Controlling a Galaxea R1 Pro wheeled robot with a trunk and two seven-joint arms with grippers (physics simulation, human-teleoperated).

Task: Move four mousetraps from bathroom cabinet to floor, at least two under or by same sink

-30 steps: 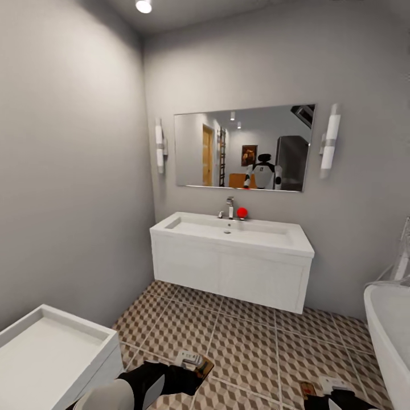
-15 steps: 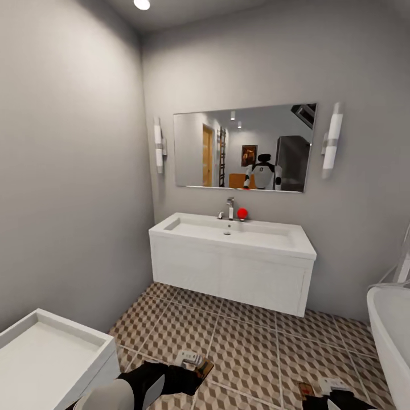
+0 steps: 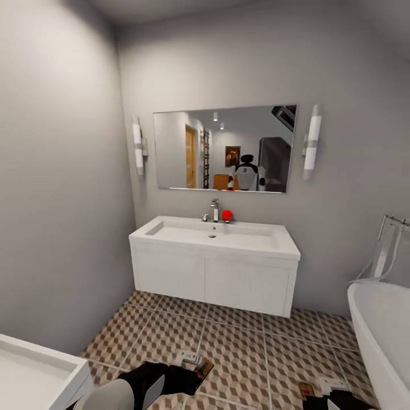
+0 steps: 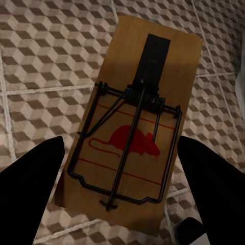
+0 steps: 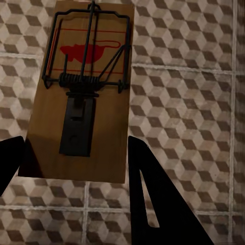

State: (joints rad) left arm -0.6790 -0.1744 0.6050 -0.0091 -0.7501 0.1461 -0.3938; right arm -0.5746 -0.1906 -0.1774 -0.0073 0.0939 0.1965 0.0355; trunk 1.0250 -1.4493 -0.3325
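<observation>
Between each gripper's jaws, a mousetrap [image 4: 133,127] lengthwise, flat

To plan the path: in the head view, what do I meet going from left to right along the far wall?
Left lamp → mirror → right lamp → bathtub.

Left tool [image 4: 120,168] and right tool [image 5: 76,153] held low — each clamped on a mousetrap, fingers dark.

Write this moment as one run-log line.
left gripper: holds tan wooden mousetrap | right gripper: holds second mousetrap | ahead: white rectangular sink
</observation>
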